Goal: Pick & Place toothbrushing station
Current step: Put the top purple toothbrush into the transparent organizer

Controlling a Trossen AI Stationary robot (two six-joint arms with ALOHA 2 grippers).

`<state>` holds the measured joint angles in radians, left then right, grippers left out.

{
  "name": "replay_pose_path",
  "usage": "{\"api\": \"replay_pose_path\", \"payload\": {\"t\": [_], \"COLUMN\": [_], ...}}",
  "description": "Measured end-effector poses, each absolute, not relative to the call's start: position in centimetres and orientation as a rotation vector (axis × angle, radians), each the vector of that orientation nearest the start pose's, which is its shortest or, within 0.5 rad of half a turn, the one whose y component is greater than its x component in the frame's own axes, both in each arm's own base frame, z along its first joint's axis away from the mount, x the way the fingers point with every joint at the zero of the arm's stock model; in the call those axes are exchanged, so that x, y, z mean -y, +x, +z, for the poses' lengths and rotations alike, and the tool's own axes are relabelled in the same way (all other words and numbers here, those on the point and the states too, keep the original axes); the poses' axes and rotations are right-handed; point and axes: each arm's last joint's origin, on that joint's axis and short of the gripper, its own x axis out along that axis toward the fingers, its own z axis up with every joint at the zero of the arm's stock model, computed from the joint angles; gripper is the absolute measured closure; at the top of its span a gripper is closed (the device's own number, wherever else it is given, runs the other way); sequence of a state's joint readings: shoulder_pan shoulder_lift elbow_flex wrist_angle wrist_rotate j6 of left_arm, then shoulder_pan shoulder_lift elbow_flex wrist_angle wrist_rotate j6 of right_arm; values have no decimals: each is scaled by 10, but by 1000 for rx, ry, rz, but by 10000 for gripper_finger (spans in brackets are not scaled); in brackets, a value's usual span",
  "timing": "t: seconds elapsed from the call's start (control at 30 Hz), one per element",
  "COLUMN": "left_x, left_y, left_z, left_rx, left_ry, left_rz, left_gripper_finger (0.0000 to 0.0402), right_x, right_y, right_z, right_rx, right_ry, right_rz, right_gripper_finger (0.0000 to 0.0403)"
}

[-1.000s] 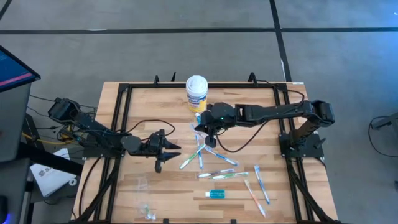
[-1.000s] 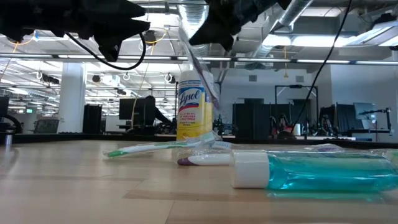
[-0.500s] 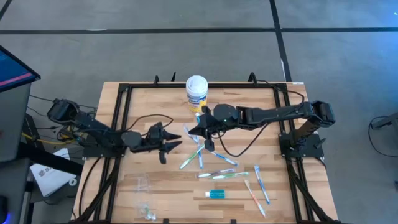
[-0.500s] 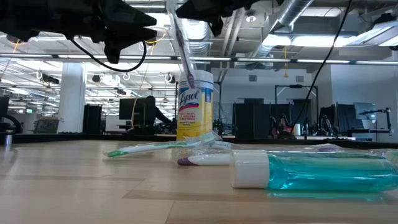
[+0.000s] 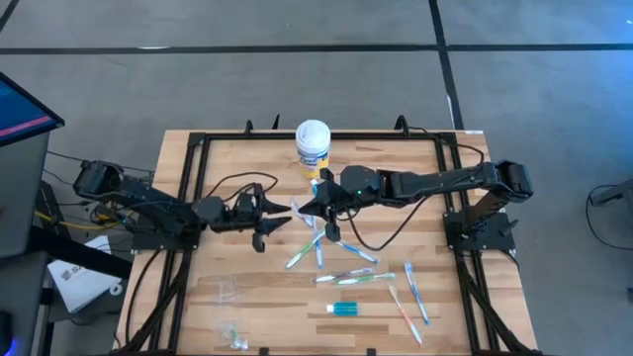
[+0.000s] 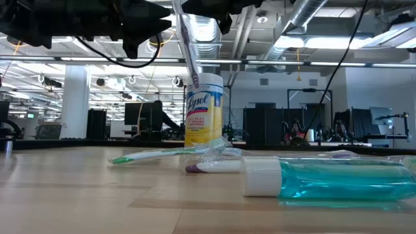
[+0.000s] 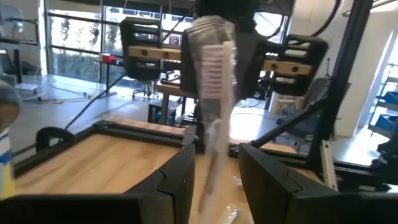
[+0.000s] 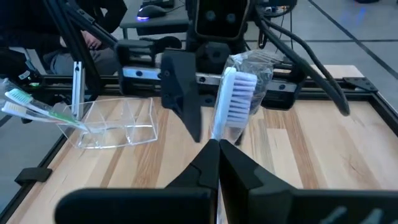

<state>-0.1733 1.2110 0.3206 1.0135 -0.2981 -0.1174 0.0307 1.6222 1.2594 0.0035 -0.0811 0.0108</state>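
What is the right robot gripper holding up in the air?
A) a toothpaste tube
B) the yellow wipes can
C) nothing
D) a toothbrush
D: the right gripper is shut on a wrapped toothbrush, bristle end up, and the open left gripper is lined up around it. The toothpaste tube lies on the table, and the wipes can stands apart.

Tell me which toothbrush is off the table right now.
The wrapped white-bristled toothbrush pinched in the right gripper, held upright in the air facing the open left gripper. The other toothbrushes lie on the table or lean in the clear holder.
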Motion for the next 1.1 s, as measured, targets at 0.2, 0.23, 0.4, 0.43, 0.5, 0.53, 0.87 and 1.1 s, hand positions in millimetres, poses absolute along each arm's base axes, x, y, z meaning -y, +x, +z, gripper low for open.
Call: {"api": "replay_pose_path", "payload": {"t": [0.2,0.23,0.4,0.43,0.5,0.53,0.87,1.1], "left_x": [28,28,29,29,29,29,30,32], "left_y": [225,226,228,228,228,228,238,253], "left_z": [218,220,224,224,224,223,214,216], "left_rx": [155,162,171,169,169,168,139,139], "left_ry": [-137,-135,-115,-115,-116,-116,-119,-106], "left_rz": [101,90,83,83,83,83,83,94], "left_gripper_finger": [284,284,284,284,284,284,284,284], "right_x": [-13,-13,-13,-13,-13,-13,-13,-13], "right_y": [374,374,374,375,375,375,376,376], "right_z": [303,303,303,303,303,303,306,305], "right_rx": [-352,-352,-351,-351,-347,-345,-317,-323], "right_ry": [16,16,16,16,16,15,8,8], "right_rz": [108,107,107,107,106,106,107,107], "right_gripper_finger": [403,403,403,403,403,403,403,403]}}
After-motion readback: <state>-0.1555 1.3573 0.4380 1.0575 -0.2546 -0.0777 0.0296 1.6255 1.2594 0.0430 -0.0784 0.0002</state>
